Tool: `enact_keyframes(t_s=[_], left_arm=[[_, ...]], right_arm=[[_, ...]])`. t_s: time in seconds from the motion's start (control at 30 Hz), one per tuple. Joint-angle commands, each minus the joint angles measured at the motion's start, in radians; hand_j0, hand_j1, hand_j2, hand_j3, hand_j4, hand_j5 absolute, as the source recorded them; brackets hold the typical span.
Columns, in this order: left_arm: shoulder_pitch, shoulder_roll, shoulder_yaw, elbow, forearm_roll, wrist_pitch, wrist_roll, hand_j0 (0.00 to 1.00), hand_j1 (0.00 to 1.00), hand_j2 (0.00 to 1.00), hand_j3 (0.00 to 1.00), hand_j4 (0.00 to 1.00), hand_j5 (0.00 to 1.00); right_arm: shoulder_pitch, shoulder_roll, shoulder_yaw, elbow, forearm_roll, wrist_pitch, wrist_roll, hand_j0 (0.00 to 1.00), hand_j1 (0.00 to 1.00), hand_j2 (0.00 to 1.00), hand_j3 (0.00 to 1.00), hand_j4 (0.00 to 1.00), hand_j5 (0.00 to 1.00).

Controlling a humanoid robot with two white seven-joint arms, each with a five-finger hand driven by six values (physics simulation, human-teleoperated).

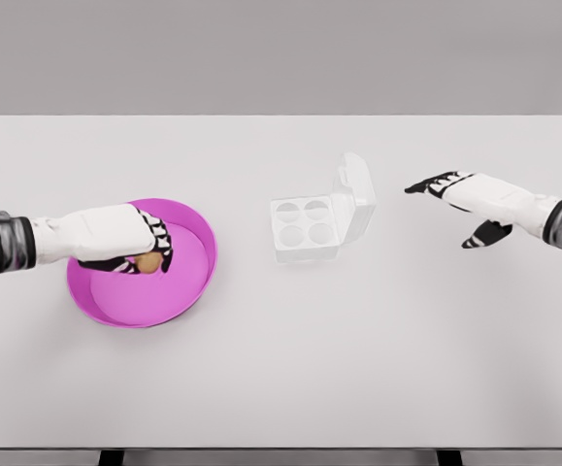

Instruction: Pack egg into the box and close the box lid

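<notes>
We see our left robot hand [130,243] reaching in from the left edge, low over the pink bowl [188,277], with its fingers curled around the brown egg [148,262]. The egg peeks out beneath the fingertips, so we judge it clamped in the grasp, though we cannot tell whether it has left the bowl floor. The bowl sits on the left part of the white counter [281,379].

The relation that matters for the coming move is the line from egg to box. The clear egg box [312,225] lies to the right of the left robot hand and a little farther from us, well apart from the bowl, with bare counter between them. Its four round cups face up, and its lid [356,194] stands open on the right side, tilted away from the tray. That leaves the left side of the box free, which suits an approach from the bowl.

Our right robot hand [460,194] hovers to the right of the box, fingers spread and holding nothing, near the raised lid. We judge it the nearer one for closing the lid, while the left carries the egg across to a cup.
</notes>
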Motion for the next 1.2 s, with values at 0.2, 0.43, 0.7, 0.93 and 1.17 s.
enact_keyframes(t_s=[0.2,0.43,0.7,0.93,1.17], left_arm=[[-0.006,-0.063,0.064,0.003,0.043,0.003,0.000,0.44,0.44,0.44,0.44,0.44,0.44],[-0.008,-0.149,0.109,0.012,0.035,0.003,0.000,0.43,0.43,0.43,0.43,0.43,0.43],[-0.011,-0.209,0.138,0.013,0.032,0.003,0.000,0.43,0.43,0.43,0.43,0.43,0.43],[-0.009,-0.253,0.136,0.013,0.027,0.003,0.000,0.43,0.43,0.43,0.43,0.43,0.43],[-0.021,-0.290,0.135,0.038,0.018,0.003,0.000,0.43,0.43,0.43,0.43,0.43,0.43]], right_arm=[[0.000,0.003,0.006,0.007,-0.002,0.001,0.000,1.00,1.00,1.00,1.00,1.00,1.00],[0.002,-0.005,0.005,0.004,-0.002,0.000,0.000,1.00,1.00,1.00,1.00,1.00,1.00],[0.006,-0.003,0.006,-0.001,-0.001,-0.002,0.000,1.00,1.00,1.00,1.00,1.00,1.00],[0.008,-0.003,0.005,-0.001,0.001,-0.002,0.000,1.00,1.00,1.00,1.00,1.00,1.00],[0.008,-0.002,0.005,-0.001,0.001,-0.002,0.000,1.00,1.00,1.00,1.00,1.00,1.00]])
